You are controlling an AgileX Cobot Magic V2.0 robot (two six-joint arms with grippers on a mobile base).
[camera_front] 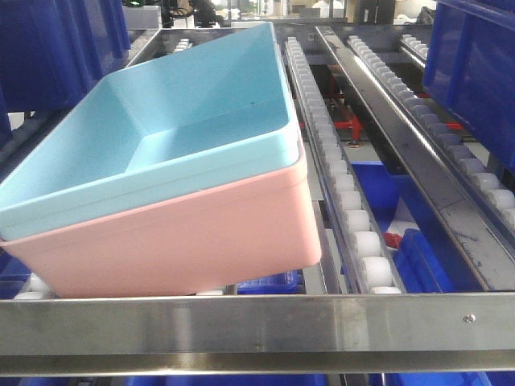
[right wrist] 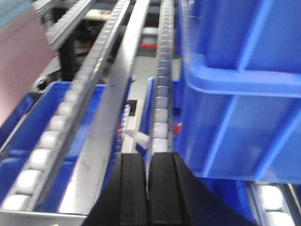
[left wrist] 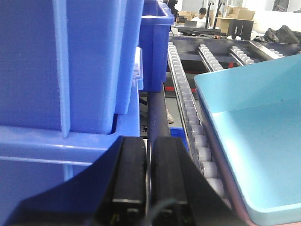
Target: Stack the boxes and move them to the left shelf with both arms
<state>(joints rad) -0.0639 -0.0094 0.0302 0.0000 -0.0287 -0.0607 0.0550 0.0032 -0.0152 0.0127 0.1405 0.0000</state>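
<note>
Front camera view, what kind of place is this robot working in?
Likely a warehouse or factory floor: a flow rack with sloping roller lanes, dark blue crates, and cardboard boxes in the background. A light blue tub sits nested in a pink tub.

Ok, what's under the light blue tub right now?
The light blue tub is nested in the salmon pink tub, which sits on the left shelf rollers. The pink tub's interior and the rollers beneath are hidden.

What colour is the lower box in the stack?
Salmon pink lower box, clearest in the front-facing view.
</note>
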